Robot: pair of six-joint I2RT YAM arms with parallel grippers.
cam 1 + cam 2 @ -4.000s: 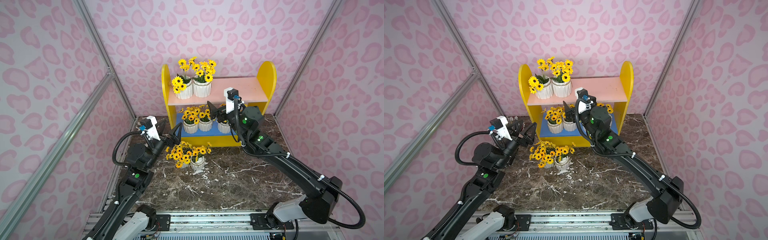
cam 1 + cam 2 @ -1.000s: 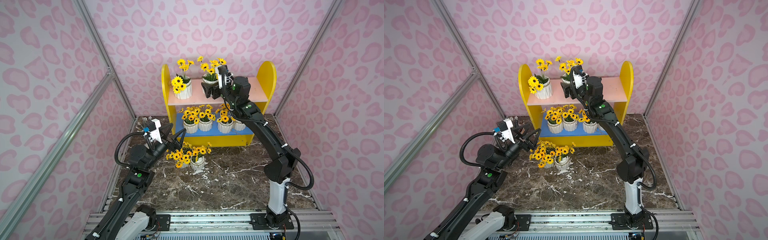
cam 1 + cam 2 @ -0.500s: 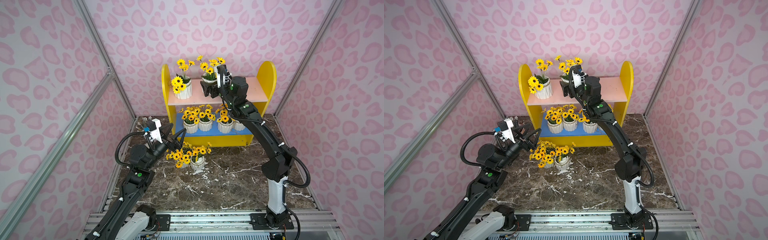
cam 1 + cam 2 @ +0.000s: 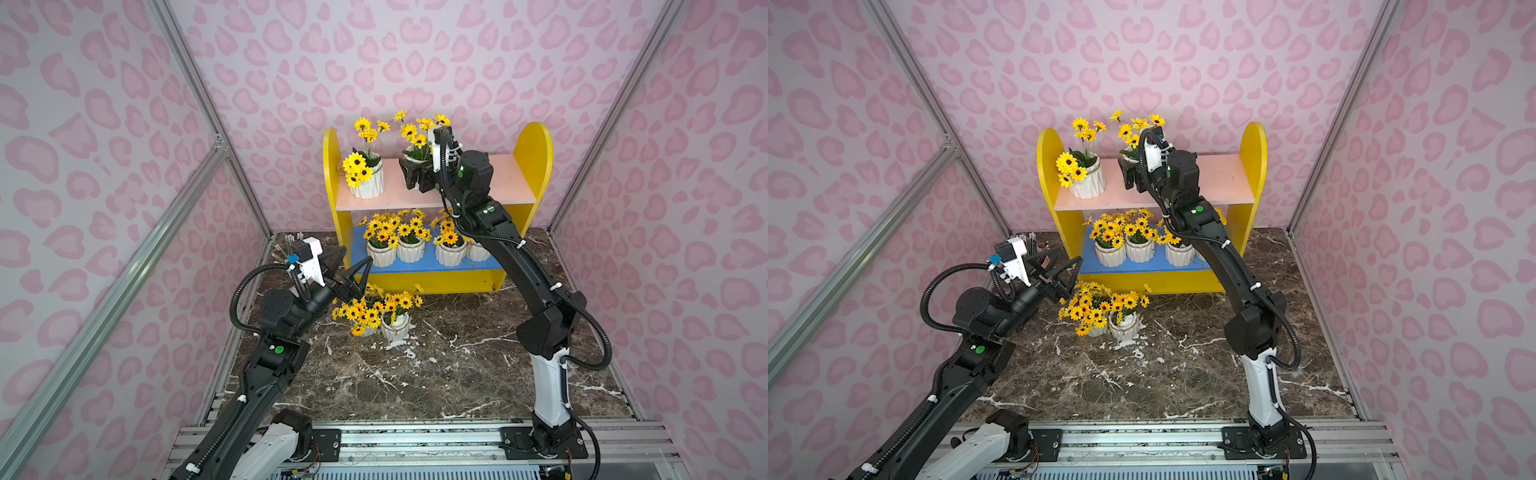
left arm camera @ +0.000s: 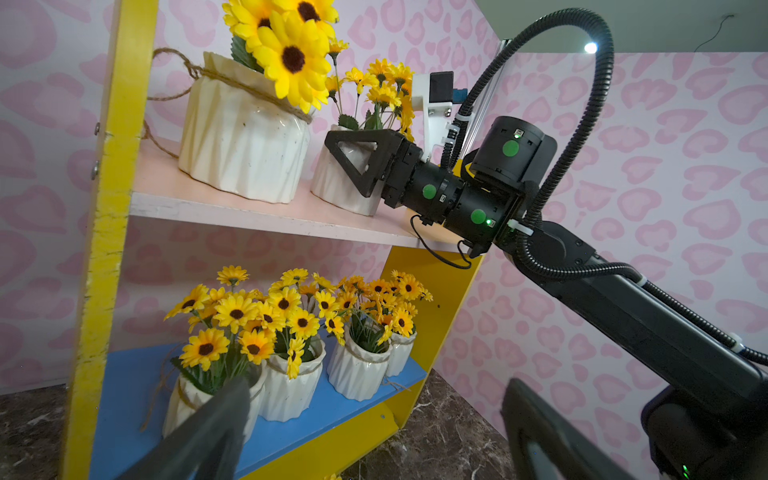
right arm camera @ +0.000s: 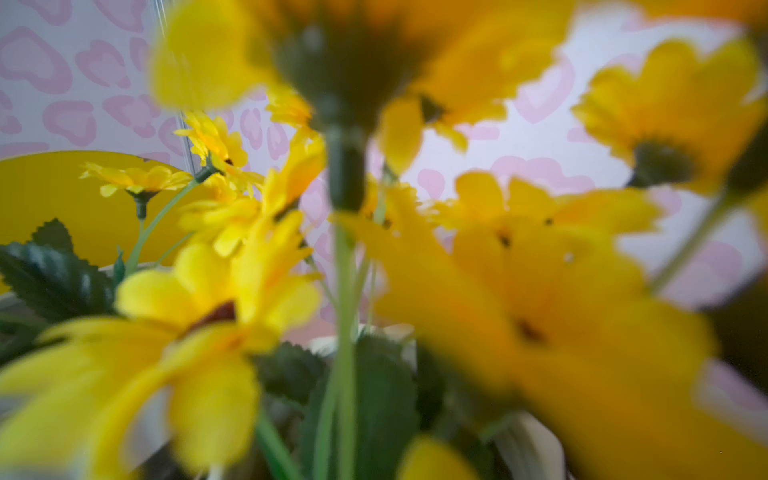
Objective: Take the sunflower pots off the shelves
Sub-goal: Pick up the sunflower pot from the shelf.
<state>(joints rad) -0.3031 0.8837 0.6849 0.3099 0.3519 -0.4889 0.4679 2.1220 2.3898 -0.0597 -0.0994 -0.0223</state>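
Observation:
The shelves [image 4: 513, 183] stand at the back wall. Two sunflower pots are on the pink upper board: one at its left end [image 4: 368, 185], and one [image 5: 340, 187] with my right gripper [image 4: 411, 172] open around it, a finger [image 5: 388, 162] on its near side. Blurred sunflowers [image 6: 519, 291] fill the right wrist view and hide the jaws. Several pots [image 4: 410, 251] line the blue lower board [image 5: 133, 386]. Two pots [image 4: 395, 328] stand on the marble floor in front. My left gripper [image 4: 356, 254] hangs open and holds nothing, left of the lower board.
A cup of pencils [image 4: 286, 243] stands in the back left corner behind my left wrist. Pink patterned walls with metal posts [image 4: 208, 124] close in three sides. A metal rail [image 4: 415, 444] carries both arm bases at the front.
My right gripper has moved forward to the upper board, and is now around a pot there. The left arm has hardly moved.

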